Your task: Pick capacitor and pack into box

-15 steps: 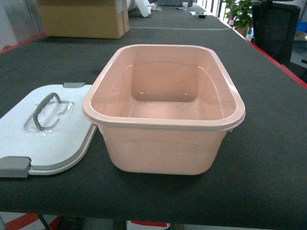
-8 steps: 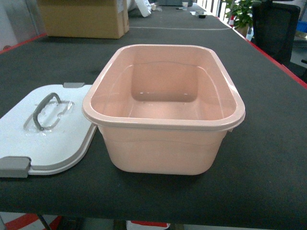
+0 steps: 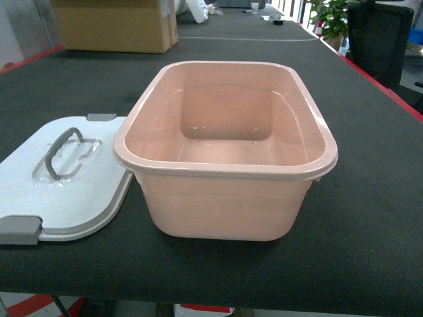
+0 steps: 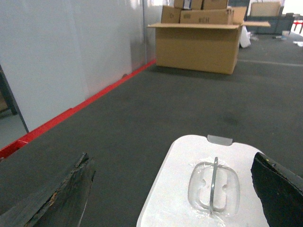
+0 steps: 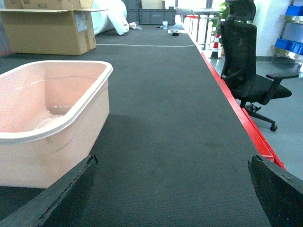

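Note:
The pale pink box [image 3: 225, 152] stands open in the middle of the dark table, and nothing shows inside it; its near corner [image 5: 42, 118] fills the left of the right wrist view. Its white lid [image 3: 63, 175] with a grey handle lies flat to the left of the box, and the same lid [image 4: 208, 189] shows in the left wrist view. My left gripper [image 4: 173, 189] is open, with nothing between its fingers. My right gripper [image 5: 173, 189] is open over bare mat, right of the box. No capacitor is in view. Neither gripper shows in the head view.
A brown cardboard carton [image 3: 115, 25] stands at the table's far left; the same carton [image 4: 199, 40] appears in the left wrist view. The table's red right edge [image 5: 236, 113] runs beside a black office chair [image 5: 248, 61]. A grey wall panel [image 4: 61, 56] stands on the left.

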Tool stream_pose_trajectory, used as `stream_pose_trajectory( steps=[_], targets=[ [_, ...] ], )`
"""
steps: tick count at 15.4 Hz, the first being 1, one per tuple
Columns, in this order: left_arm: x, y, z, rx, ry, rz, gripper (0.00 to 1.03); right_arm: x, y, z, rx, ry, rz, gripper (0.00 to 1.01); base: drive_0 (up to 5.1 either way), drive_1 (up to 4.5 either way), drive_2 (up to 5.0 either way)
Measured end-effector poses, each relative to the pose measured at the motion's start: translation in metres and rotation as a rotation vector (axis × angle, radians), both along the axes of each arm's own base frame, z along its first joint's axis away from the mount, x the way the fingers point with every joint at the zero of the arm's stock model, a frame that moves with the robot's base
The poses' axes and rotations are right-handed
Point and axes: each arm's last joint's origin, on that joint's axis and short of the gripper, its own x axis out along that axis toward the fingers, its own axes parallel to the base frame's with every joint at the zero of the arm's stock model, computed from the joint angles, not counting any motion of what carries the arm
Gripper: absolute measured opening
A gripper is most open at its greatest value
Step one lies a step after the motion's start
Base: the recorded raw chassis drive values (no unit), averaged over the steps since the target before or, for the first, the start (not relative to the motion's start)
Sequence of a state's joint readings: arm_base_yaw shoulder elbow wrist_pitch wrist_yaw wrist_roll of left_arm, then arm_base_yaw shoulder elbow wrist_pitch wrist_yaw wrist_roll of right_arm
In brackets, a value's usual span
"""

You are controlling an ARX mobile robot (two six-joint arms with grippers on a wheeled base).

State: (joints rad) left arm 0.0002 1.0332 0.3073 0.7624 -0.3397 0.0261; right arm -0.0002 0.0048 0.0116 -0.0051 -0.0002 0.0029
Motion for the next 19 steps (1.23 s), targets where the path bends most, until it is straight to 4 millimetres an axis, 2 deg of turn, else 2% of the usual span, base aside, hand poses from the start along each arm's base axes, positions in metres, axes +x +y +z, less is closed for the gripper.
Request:
stream_pose_trajectory(
  steps=[4, 5, 6, 9, 10, 11, 14, 17, 19],
  targets=[
    [0.096, 0.031, -0.032, -0.023, 0.180, -0.108, 0.98, 0.000, 0.000, 0.000, 0.000, 0.000, 0.000, 0.98, 0.0, 0.00, 0.0],
    [0.126, 0.036, -0.054, -0.036, 0.246, -0.197, 0.98, 0.000, 0.000, 0.000, 0.000, 0.000, 0.000, 0.98, 0.0, 0.00, 0.0],
    [0.135, 0.035, -0.067, -0.036, 0.280, -0.247, 0.98, 0.000, 0.000, 0.000, 0.000, 0.000, 0.000, 0.98, 0.0, 0.00, 0.0],
    [0.144, 0.030, -0.091, -0.041, 0.340, -0.279, 0.98, 0.000, 0.000, 0.000, 0.000, 0.000, 0.000, 0.98, 0.0, 0.00, 0.0],
    [0.149, 0.028, -0.104, -0.038, 0.358, -0.308, 0.98, 0.000, 0.000, 0.000, 0.000, 0.000, 0.000, 0.98, 0.0, 0.00, 0.0],
    [0.155, 0.026, -0.119, -0.033, 0.366, -0.334, 0.98, 0.000, 0.000, 0.000, 0.000, 0.000, 0.000, 0.98, 0.0, 0.00, 0.0],
    [0.169, 0.026, -0.145, -0.013, 0.341, -0.345, 0.98, 0.000, 0.000, 0.000, 0.000, 0.000, 0.000, 0.98, 0.0, 0.00, 0.0],
    [0.177, 0.025, -0.155, 0.019, 0.316, -0.350, 0.98, 0.000, 0.000, 0.000, 0.000, 0.000, 0.000, 0.98, 0.0, 0.00, 0.0],
    [0.181, 0.028, -0.151, 0.030, 0.270, -0.345, 0.96, 0.000, 0.000, 0.000, 0.000, 0.000, 0.000, 0.98, 0.0, 0.00, 0.0]
  ],
)
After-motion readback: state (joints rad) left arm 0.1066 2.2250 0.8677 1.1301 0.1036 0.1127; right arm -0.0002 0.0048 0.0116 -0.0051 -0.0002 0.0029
